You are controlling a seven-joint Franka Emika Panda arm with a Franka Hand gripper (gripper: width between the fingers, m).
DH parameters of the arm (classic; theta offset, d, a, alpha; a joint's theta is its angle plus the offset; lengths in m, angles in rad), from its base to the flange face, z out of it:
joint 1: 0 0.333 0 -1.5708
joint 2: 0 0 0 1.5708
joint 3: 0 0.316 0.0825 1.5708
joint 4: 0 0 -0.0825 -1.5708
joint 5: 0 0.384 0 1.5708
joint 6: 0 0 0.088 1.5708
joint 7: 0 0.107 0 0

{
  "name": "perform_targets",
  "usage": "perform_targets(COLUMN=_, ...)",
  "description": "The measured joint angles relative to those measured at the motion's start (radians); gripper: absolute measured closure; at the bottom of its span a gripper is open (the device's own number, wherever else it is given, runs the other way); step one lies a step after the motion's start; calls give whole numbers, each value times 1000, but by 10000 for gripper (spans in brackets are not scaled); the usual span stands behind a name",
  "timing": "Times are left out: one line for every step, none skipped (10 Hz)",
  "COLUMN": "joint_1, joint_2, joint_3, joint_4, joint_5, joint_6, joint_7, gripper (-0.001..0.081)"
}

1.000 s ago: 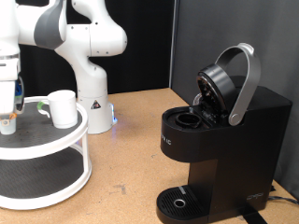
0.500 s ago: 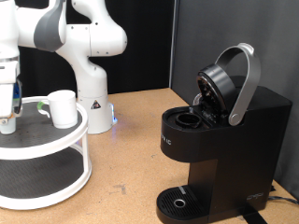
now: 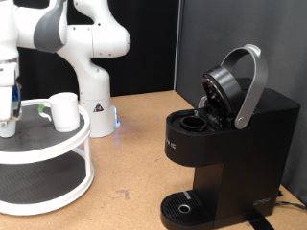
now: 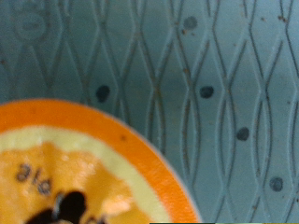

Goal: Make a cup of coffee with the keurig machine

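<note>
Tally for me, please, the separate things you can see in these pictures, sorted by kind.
Mugs: 1, the white mug
Coffee machines: 1, the keurig machine, lid raised
Tiered stands: 1, the round stand
Pods: 1, the orange-rimmed pod
Grippers: 1, the gripper
Total: 5

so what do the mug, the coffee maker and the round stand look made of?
Mug: glossy white, probably ceramic, though it could be plastic. Coffee maker: black, mostly matte plastic, with a silver-grey handle, metal or painted plastic. Stand: white rims, likely plastic, with dark textured mats on its shelves.
</note>
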Motion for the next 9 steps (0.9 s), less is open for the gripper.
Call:
perform_targets(joint_1=4, joint_2=-5, joint_3=0, joint_4=13, joint_5=24, joint_6=-34, joint_7=-20, gripper=410)
perform_targets(joint_1=12, joint_2=-18, joint_3=0, joint_4=35, joint_5=61, joint_6=-84, joint_7=-50, gripper=415)
perform_targets(joint_1=19, joint_2=-36, joint_3=0, joint_4=61, joint_5=96, joint_6=-140, joint_7=-77, gripper=415)
perform_targets(joint_1=25, joint_2=-55, joint_3=1, joint_4=86, joint_5=123, joint_6=-192, joint_7=-98, gripper=417)
perform_targets(joint_1=29, joint_2=-74, joint_3=4, joint_4=110, joint_5=142, joint_6=-238, joint_7=-109, gripper=550)
perform_targets(joint_1=33, joint_2=-89, joint_3=8, joint_4=134, joint_5=159, joint_6=-283, joint_7=-114, gripper=689)
perform_targets(joint_1=40, joint_2=-100, joint_3=11, joint_4=157, joint_5=174, joint_6=-332, joint_7=-117, gripper=722)
perform_targets(joint_1=39, joint_2=-99, joint_3=10, joint_4=153, joint_5=171, joint_6=-326, joint_7=-117, gripper=722)
perform_targets(joint_1=41, joint_2=-98, joint_3=10, joint_4=151, joint_5=189, joint_6=-332, joint_7=-113, gripper=722)
